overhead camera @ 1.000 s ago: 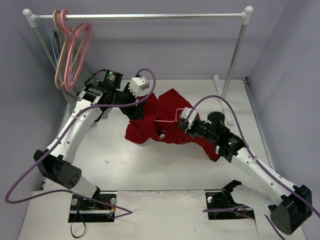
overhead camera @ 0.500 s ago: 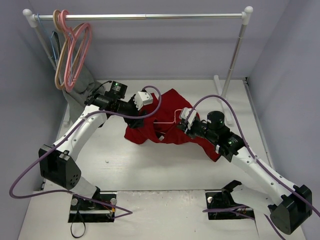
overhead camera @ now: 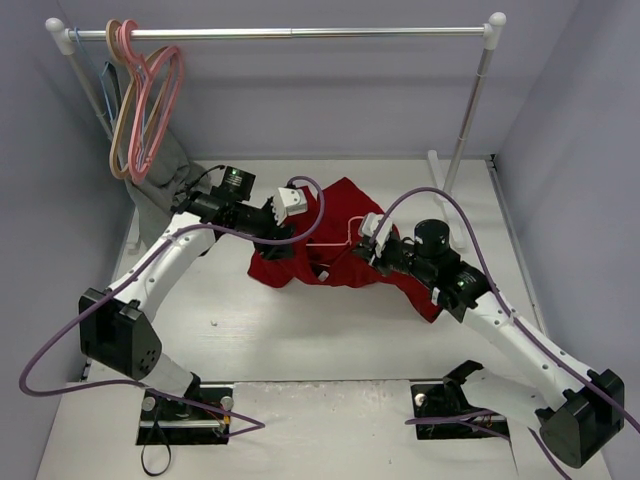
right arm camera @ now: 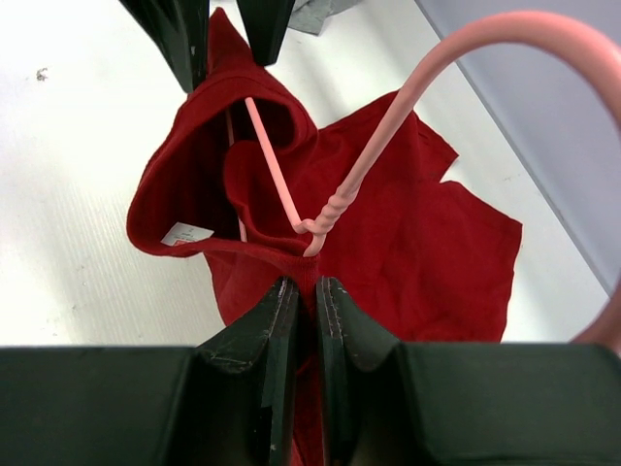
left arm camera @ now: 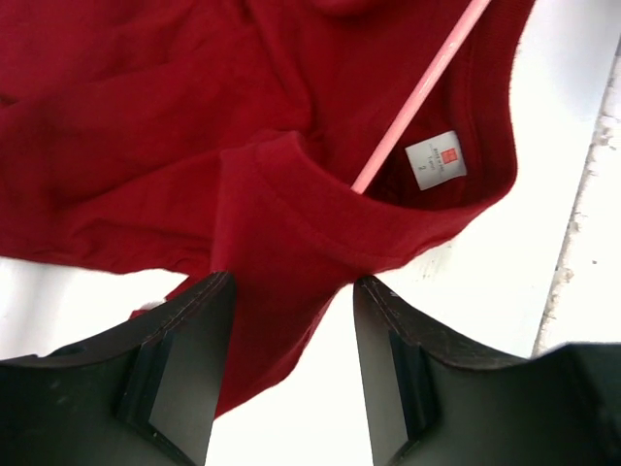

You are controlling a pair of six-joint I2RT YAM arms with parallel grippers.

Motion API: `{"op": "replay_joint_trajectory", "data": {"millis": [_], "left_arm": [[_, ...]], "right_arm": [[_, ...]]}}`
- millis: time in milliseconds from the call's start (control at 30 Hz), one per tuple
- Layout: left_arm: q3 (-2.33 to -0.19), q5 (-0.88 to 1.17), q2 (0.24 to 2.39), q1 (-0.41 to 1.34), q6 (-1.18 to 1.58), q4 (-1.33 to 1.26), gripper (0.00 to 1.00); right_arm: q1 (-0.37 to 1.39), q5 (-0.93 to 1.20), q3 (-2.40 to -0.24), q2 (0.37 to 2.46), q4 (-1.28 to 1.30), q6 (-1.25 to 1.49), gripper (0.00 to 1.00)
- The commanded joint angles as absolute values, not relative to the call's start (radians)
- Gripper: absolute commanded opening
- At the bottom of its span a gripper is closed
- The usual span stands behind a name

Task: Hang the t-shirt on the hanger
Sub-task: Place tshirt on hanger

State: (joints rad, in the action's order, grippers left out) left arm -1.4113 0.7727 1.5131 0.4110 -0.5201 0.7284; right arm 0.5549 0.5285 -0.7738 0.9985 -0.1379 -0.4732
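your left gripper point(left arm camera: 291, 286), wide, straddles the red cloth t-shirt point(left arm camera: 146, 116) collar; right gripper point(right arm camera: 303, 286) pinches the thin light-pink hanger point(left arm camera: 418, 97), which slants to the upper right.

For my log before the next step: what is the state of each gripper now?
Left gripper: open, the t-shirt collar between its fingers.
Right gripper: closed on the hanger below its hook.

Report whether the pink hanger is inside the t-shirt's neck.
Partly in: one arm of the hanger enters the collar opening of the t-shirt beside the white label; its hook and twisted neck sit outside.
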Motion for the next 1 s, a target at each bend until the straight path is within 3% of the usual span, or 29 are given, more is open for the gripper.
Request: {"op": "replay_joint_trajectory", "data": {"millis": [0,133,300,600,700,833,967], "left_arm": [[-1.42,0.856,1.515,0.41,-0.552,0.698,0.51],[-1.417,0.853,1.529,0.419,-0.555,0.687,0.5],[-1.433,0.876,1.537,0.425,-0.548,0.663,0.38],[-1.405,0.904,1.546,0.465,-0.548,0.66,0.3],[-1.401,0.902,1.54,0.466,-0.552,0.661,0.23],[-1.417,0.896,1.522,0.466,-0.56,0.664,0.01],[-1.433,0.861,1.465,0.466,-0.558,0.641,0.0]], "right_arm": [[0.546,0.555,-0.841,1.008,-0.226,-0.477,0.0],[0.546,0.56,-0.847,1.017,-0.233,-0.474,0.0],[0.546,0.572,-0.854,1.029,-0.232,-0.471,0.0],[0.545,0.583,-0.865,1.045,-0.233,-0.469,0.0],[0.537,0.589,-0.87,1.046,-0.23,-0.471,0.0],[0.523,0.594,-0.88,1.049,-0.21,-0.479,0.0],[0.499,0.591,-0.891,1.045,-0.175,-0.489,0.02]]}}
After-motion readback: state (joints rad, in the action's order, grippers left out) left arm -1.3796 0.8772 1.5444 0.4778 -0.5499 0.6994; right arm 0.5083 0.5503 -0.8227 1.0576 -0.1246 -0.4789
